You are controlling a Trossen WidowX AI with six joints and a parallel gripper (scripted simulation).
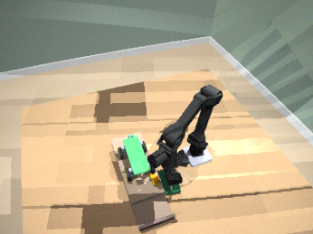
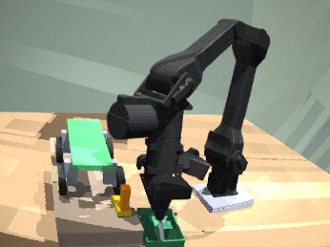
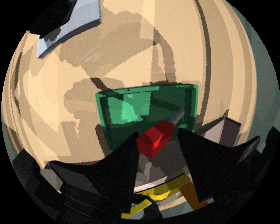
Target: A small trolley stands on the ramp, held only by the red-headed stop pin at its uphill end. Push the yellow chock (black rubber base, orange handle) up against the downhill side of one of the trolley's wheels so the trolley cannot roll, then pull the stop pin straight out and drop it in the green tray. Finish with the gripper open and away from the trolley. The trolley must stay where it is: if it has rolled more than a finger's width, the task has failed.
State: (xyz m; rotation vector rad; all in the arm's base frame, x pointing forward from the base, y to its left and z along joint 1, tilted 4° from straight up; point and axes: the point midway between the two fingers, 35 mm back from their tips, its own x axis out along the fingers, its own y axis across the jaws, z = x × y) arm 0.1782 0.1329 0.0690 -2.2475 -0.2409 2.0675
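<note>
The trolley with a green top point(image 1: 136, 154) point(image 2: 90, 144) stands on the ramp point(image 1: 153, 209) point(image 2: 78, 222). The yellow chock point(image 1: 154, 179) point(image 2: 125, 198) point(image 3: 165, 190) sits just downhill of its near right wheel point(image 2: 120, 178); contact is too small to tell. My gripper point(image 2: 161, 216) point(image 3: 159, 133) is partly open and points down over the green tray point(image 1: 175, 191) point(image 2: 180, 239) point(image 3: 103, 112). The red-headed stop pin point(image 3: 155, 140) point(image 2: 161, 232) leans loose between the spread fingers, its grey shank in the tray. Its head is hidden in the top and exterior views.
The arm's white base plate point(image 1: 201, 158) point(image 2: 229, 203) point(image 3: 90, 20) stands beyond the tray. The ramp's side is close beside the tray, and the chock's upright orange handle point(image 3: 192, 194) is near the fingers. The ramp's lower end has a dark lip point(image 1: 156, 222).
</note>
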